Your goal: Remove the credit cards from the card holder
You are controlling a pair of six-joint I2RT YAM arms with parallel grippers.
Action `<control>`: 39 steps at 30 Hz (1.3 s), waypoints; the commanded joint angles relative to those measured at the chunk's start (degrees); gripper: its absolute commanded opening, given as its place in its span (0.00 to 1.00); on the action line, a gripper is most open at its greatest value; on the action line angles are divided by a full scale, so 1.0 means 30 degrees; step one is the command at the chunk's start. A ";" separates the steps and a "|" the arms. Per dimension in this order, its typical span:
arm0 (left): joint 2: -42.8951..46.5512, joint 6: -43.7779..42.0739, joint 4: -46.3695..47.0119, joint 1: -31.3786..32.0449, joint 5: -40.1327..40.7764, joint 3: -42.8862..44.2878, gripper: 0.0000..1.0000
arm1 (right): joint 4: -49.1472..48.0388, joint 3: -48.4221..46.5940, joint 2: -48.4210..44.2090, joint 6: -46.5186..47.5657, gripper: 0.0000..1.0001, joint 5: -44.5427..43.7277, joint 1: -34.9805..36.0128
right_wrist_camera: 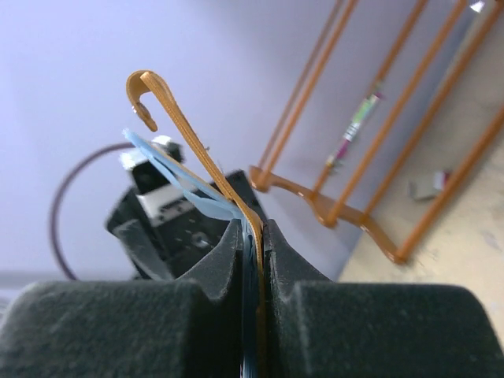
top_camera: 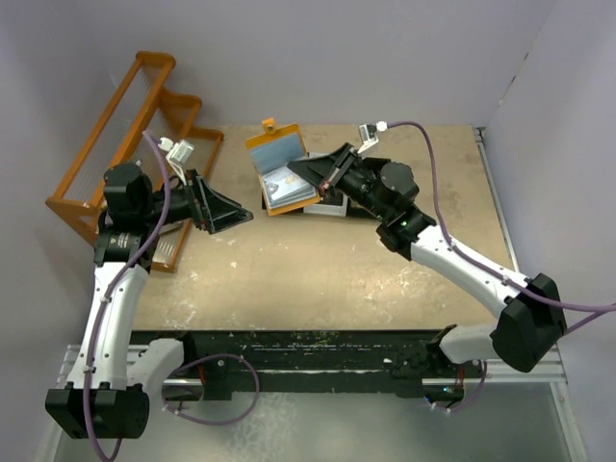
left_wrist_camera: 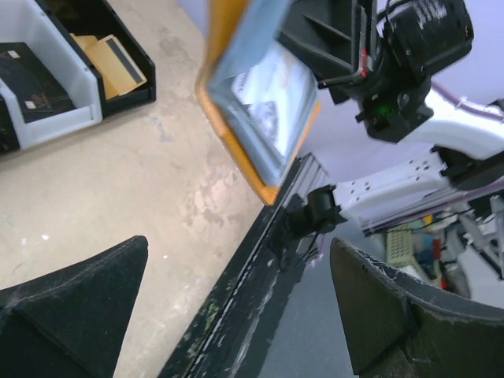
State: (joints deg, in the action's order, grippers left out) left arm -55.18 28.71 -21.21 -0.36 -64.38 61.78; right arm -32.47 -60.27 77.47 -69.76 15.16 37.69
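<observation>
Worn tan board tabletop (top_camera: 318, 279): flat, scuffed, pale patches centre & toward near edge. Black metal rail (top_camera: 318, 348) runs along near edge, specks of debris on it. Orange thin-rod stepped rack (top_camera: 115, 144) at L rear, tilted; how much sits on board can't be told. Small white & black compartment tray (left_wrist_camera: 55, 126) at rear centre, flat on surface, well apart from rack

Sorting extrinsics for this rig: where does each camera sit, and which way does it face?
Top external: above and behind the bases, looking down on the table; both arms show.
Left wrist: on the left arm, facing the right arm and card holder; own open jaws below.
Right wrist: on the right arm, facing the orange rack; own jaws shut on the card holder.
Shared: all three see the card holder.
</observation>
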 commanded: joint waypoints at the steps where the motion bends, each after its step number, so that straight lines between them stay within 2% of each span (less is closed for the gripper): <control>1: 0.0560 0.7032 0.7437 -0.0086 -0.0326 -0.1543 1.00 | -0.4438 -0.0292 -0.0424 -0.2012 0.00 -0.2805 0.1113; 6: 0.0002 0.9262 0.9218 -0.0088 0.0038 -0.1144 0.98 | -0.6292 0.0109 0.0318 -0.2091 0.00 -0.4173 0.2247; 11: 0.0005 0.9824 0.9416 -0.0087 0.0316 -0.0761 0.86 | -0.8279 0.0190 0.1355 -0.2606 0.00 -0.4589 0.3141; 14: 0.0201 1.0173 0.9549 -0.0081 0.0340 -0.0949 0.73 | -0.8373 -0.0181 0.1743 -0.2284 0.00 -0.4868 0.3689; 17: 0.0417 1.0152 0.9395 -0.0085 0.0351 -0.1034 0.56 | -0.8801 -0.0229 0.1965 -0.2113 0.00 -0.5253 0.4111; 21: 0.0600 0.9896 0.8686 -0.0086 0.0493 -0.1175 0.23 | -0.8922 -0.0329 0.2167 -0.1819 0.00 -0.5252 0.4434; 25: 0.0483 0.9594 0.7976 -0.0100 0.0307 -0.1213 0.06 | -0.8722 -0.0139 0.2156 -0.1340 0.00 -0.4950 0.4457; 26: 0.0414 0.9584 0.7898 -0.0087 0.0194 -0.1208 0.04 | -0.8341 -0.0101 0.2217 -0.1300 0.02 -0.4348 0.4454; 29: 0.0274 0.9533 0.7525 -0.0106 -0.0103 -0.0987 0.06 | -0.7822 -0.0096 0.2325 -0.1226 0.18 -0.2970 0.4066; 30: 0.0260 0.9495 0.7464 -0.0121 -0.0238 -0.0927 0.08 | -0.7486 -0.0055 0.2293 -0.1063 0.19 -0.2760 0.3965; 34: 0.0359 0.9075 0.7375 -0.0111 -0.0450 -0.0992 0.22 | -0.6396 -0.0169 0.2100 -0.0555 0.18 -0.2802 0.3842; 35: 0.0373 0.8958 0.7387 -0.0114 -0.0542 -0.1037 0.35 | -0.5864 -0.0379 0.2122 -0.0455 0.17 -0.2863 0.3842; 36: 0.0390 0.8882 0.7392 -0.0114 -0.0637 -0.1098 0.43 | -0.5381 -0.0600 0.2125 -0.0358 0.15 -0.3032 0.3842; 39: 0.0479 0.8601 0.7412 -0.0127 -0.0747 -0.1356 0.51 | -0.5633 -0.0726 0.2096 -0.0274 0.11 -0.4375 0.3842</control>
State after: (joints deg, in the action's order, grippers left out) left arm -54.52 57.08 -0.86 -0.64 -64.64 57.30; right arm -49.80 -59.81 85.10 -72.79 5.13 49.32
